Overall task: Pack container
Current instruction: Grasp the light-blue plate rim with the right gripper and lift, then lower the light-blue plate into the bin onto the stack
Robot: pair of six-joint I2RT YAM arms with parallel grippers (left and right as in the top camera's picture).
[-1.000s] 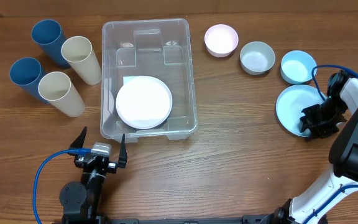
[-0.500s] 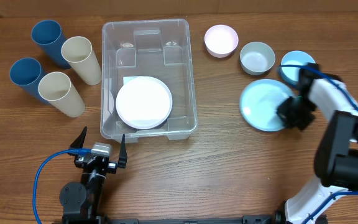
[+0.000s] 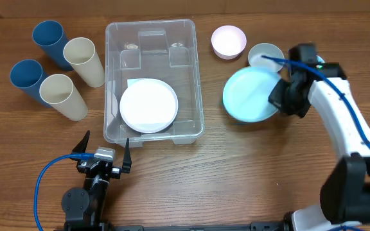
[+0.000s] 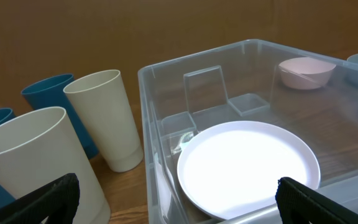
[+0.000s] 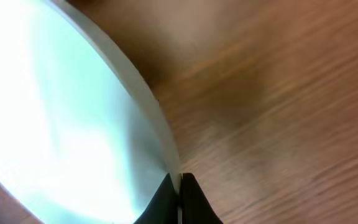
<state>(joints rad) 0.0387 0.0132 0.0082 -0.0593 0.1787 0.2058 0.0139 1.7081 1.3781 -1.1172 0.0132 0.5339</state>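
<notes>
Container (image 3: 151, 24) with white plate (image 3: 148, 106) flat inside; right pincer (image 3: 277, 97) clamped on blue plate (image 3: 246, 95), left pincer (image 3: 106, 144) agape.

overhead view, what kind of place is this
Probably a robotics test bench, not a kitchen: plastic cups and bowls laid out around a clear container on a wooden table, and the right hand holding a blue plate.

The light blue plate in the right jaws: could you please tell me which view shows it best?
Overhead: nearly the whole light blue plate shows, held at its edge by the right gripper. The right wrist view shows its rim and part of its face close up; the left wrist view catches a sliver.
</notes>
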